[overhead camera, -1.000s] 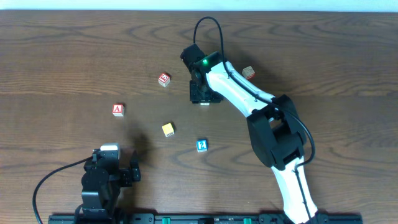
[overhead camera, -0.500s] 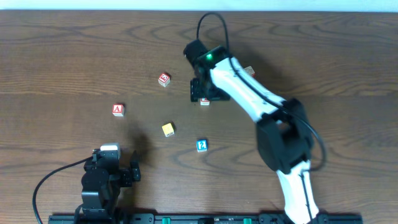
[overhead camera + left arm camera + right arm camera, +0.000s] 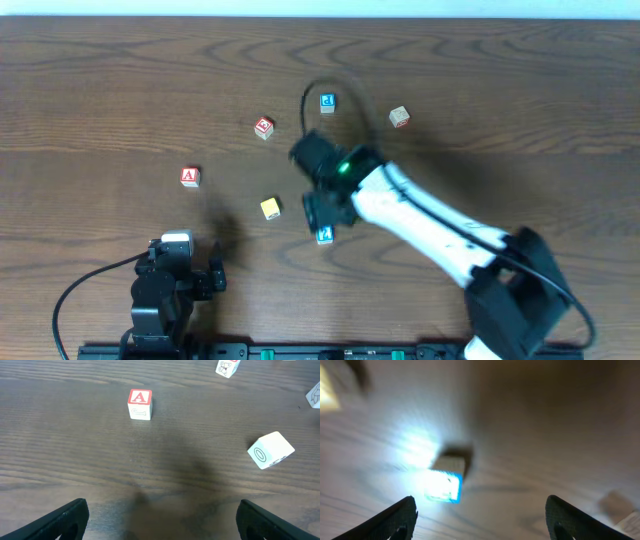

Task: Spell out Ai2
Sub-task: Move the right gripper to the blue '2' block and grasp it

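Observation:
The red letter A block (image 3: pixel 190 177) lies at the left; it also shows in the left wrist view (image 3: pixel 140 404). A blue block marked 2 (image 3: pixel 324 235) lies mid-table. My right gripper (image 3: pixel 322 212) hovers just over it, open and empty. In the blurred right wrist view the blue block (image 3: pixel 444 485) glares between the open fingers (image 3: pixel 480 520), nearer the left one. A second blue block (image 3: pixel 327 102) lies at the back. My left gripper (image 3: pixel 190 270) rests open and empty at the front left (image 3: pixel 160 520).
A red-topped block (image 3: pixel 264 127), a yellow block (image 3: pixel 270 207) and a tan block (image 3: pixel 399 117) lie scattered. The left wrist view shows the yellow block's white O face (image 3: pixel 271 450) ahead on the right.
My right arm has swung from the back of the table toward the front, over the blue 2 block. This uncovered the blue block at the back. The left arm has not moved.

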Motion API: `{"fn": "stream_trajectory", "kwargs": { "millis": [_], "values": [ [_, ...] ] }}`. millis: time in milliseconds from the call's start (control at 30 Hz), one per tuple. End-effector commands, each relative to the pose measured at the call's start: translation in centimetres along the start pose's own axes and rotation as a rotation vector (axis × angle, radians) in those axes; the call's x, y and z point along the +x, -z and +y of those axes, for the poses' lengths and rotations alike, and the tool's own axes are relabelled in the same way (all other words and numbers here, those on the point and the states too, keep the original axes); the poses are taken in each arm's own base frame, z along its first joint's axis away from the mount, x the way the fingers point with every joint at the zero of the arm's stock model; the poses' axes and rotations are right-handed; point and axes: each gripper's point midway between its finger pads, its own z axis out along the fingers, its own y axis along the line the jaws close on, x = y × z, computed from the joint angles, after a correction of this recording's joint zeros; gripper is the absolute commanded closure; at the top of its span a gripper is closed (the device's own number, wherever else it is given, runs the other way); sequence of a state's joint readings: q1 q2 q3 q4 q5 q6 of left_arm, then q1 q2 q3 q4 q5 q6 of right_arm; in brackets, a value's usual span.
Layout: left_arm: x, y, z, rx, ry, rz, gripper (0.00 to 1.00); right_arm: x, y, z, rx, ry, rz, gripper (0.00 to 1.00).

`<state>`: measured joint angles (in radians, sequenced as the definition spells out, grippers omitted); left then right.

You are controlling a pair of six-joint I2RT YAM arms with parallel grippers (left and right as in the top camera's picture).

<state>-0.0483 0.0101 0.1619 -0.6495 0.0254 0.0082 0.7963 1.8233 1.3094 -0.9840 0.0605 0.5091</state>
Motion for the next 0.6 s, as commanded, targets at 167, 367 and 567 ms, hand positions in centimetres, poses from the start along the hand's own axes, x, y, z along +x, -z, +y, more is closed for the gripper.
{"fn": "stream_trajectory", "kwargs": {
  "millis": [167, 367, 567],
  "values": [
    [0.2, -0.1, 0.2, -0.01, -0.013, 0.004, 0.05, 0.6, -0.8, 0.4, -0.012, -0.023, -0.024, 0.18],
    [0.2, -0.1, 0.2, -0.01, -0.013, 0.004, 0.05, 0.9, -1.7, 1.4, -0.043, 0.009, -0.035, 0.23],
    [0.2, -0.1, 0.2, -0.01, -0.013, 0.004, 0.05, 1.3, -2.7, 2.3, -0.082, 0.027, -0.019, 0.28]
  ]
}}
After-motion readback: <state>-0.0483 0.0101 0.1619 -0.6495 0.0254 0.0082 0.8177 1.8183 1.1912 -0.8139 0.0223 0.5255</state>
